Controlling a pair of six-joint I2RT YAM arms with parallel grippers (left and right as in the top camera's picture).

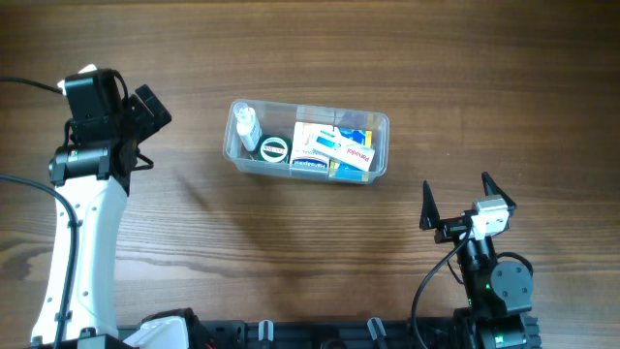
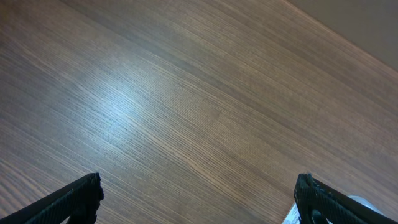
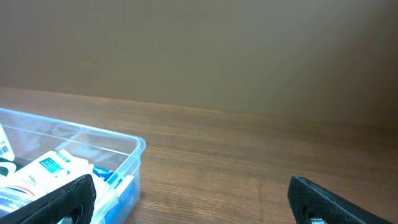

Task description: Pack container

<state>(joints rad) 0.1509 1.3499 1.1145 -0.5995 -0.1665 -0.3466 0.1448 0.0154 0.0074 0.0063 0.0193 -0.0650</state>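
The wooden table (image 1: 291,276) carries little: nearest, the right gripper (image 1: 456,186) stands spread open and empty, well apart from the work. Beyond it, mid-table, sits the container (image 1: 386,145), with boxes (image 1: 334,145) and a bottle (image 1: 248,126) inside. I'd judge it light, thin-walled and slick, likely to flex if squeezed, so best taken by the rim at a short end. To its left, the left gripper (image 2: 198,183) hangs wide open over wood.

My right wrist view cuts the container (image 3: 130,168) off at the left and bottom edges. From overhead, "Panadol" can be read on one of the boxes (image 1: 329,145) inside.
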